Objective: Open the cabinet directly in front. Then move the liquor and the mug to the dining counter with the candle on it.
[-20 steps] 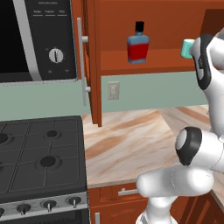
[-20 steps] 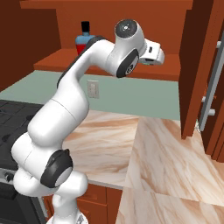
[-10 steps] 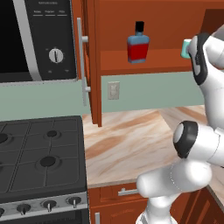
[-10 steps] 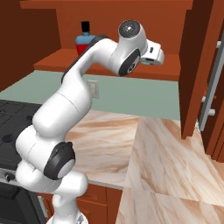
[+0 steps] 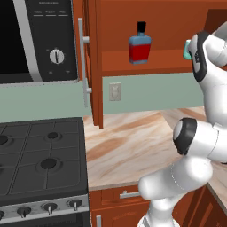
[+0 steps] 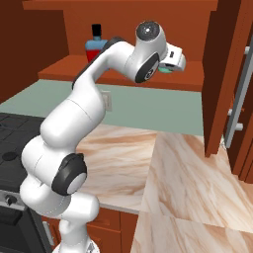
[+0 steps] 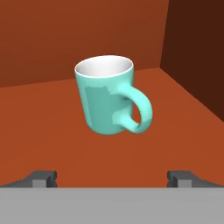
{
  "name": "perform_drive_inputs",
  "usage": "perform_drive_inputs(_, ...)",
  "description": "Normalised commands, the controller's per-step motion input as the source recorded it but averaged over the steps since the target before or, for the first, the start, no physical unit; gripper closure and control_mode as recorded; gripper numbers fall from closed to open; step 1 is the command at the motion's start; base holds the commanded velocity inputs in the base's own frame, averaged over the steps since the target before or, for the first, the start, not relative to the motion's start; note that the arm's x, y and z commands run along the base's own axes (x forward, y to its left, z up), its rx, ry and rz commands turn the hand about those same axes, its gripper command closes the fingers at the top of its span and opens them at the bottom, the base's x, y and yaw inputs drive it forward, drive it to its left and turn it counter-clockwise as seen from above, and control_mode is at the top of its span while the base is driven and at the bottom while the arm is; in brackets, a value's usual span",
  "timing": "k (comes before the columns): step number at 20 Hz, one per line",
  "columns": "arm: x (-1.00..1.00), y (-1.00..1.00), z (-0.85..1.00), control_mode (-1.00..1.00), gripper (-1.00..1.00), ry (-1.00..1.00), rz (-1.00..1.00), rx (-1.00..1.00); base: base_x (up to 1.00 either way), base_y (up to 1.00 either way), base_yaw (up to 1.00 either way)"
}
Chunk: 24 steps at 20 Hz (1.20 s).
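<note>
Hand view has the teal mug (image 7: 109, 96) upright on the cabinet (image 7: 52, 39) shelf, straight ahead of the gripper (image 7: 112, 177) and a little beyond its fingertips (image 7: 43, 177), its handle turned toward the camera and to the right. Both jaws stand fully apart, one at each side, touching nothing and holding nothing. Left base view shows the liquor (image 5: 140, 44) on the same shelf, well apart from the mug.

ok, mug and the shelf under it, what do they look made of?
Mug: probably glazed ceramic, with an even teal outside, plain white inside, thick wall and a moulded loop handle; painted plastic is also possible. Cabinet shelf: reddish-brown, matte, likely stained wood or laminate; no grain is visible up close.
</note>
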Motion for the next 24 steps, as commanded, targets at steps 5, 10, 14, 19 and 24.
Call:
perform_drive_inputs(5, 0.06, -0.12, 0.00, -1.00, -1.00, -0.02, 0.00, 0.00, 0.00, 0.00, 0.00)
perform_drive_inputs(10, 0.02, -0.18, 0.00, -1.00, -1.00, -0.02, 0.00, 0.00, 0.00, 0.00, 0.00)
perform_drive_inputs(14, 0.02, -0.14, 0.00, -1.00, -1.00, -0.04, 0.00, 0.00, 0.00, 0.00, 0.00)
perform_drive_inputs(19, 0.10, -0.08, 0.00, -1.00, -1.00, -0.05, 0.03, 0.01, 0.00, 0.00, 0.00)
perform_drive_inputs(24, 0.08, -0.09, 0.00, -1.00, -1.00, -0.05, 0.06, 0.03, 0.00, 0.00, 0.00)
